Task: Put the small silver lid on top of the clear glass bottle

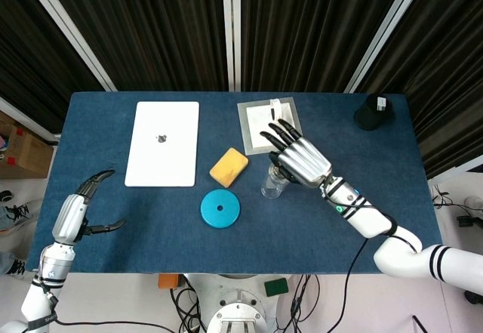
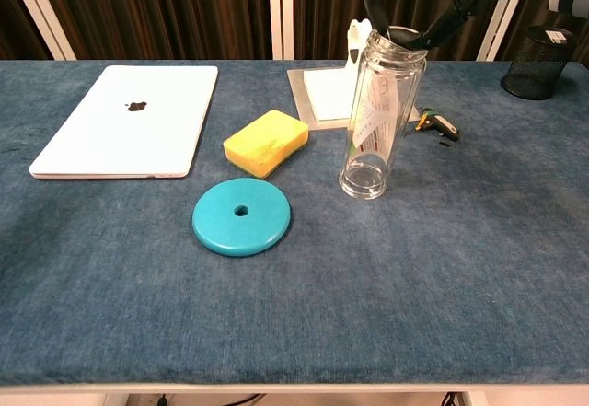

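Lid not clearly visible; right hand (image 2: 409,1) over leaning bottle (image 2: 375,116) mouth, fingers curled there, contents unclear. Centre, lower squarely, avoid tipping.

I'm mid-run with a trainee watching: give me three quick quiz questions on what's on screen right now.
1. True or false: the clear glass bottle stands upright.
2. Which hand is over the bottle's mouth? A) left hand B) right hand
3. What lies directly behind the teal disc?

Key: 1 false, it tilts. 2 B. 3 the yellow sponge.
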{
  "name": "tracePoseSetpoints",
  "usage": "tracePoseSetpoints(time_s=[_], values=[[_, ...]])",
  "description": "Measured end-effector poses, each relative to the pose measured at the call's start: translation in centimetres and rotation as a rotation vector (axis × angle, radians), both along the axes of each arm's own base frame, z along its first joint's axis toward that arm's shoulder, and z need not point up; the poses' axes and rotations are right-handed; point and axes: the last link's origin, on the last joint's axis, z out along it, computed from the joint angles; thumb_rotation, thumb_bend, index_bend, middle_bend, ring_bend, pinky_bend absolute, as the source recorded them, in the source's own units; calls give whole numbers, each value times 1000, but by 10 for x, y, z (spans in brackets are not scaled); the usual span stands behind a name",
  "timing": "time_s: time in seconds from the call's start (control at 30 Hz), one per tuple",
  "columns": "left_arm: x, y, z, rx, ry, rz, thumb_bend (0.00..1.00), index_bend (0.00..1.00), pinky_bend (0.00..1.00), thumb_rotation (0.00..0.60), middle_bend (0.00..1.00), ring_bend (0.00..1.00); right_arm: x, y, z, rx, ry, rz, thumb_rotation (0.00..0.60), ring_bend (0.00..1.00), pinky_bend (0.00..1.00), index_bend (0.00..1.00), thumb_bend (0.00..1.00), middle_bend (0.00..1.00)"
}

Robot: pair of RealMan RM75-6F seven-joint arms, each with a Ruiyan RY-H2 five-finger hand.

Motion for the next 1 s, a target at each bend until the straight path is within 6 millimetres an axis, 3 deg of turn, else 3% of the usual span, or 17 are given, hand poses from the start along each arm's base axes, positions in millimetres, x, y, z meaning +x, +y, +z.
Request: tracePoseSetpoints(time_s=[0.7, 0.77, 1.0], values=[[-1, -1, 0, -6, 2, 0, 46, 146, 186, 600, 157, 155, 0, 1, 3, 5, 18, 4, 600, 0, 0, 521, 358, 88], [-1, -1, -1, -7, 2, 1, 46, 146, 186, 600, 157, 155, 1, 1, 3, 9, 19, 6, 600, 0, 0, 461, 349, 88], [-2, -1, -1, -8, 1, 1, 46, 146, 186, 600, 157, 155, 1, 2, 5, 17, 16, 12, 600, 0, 0, 88, 303, 66]])
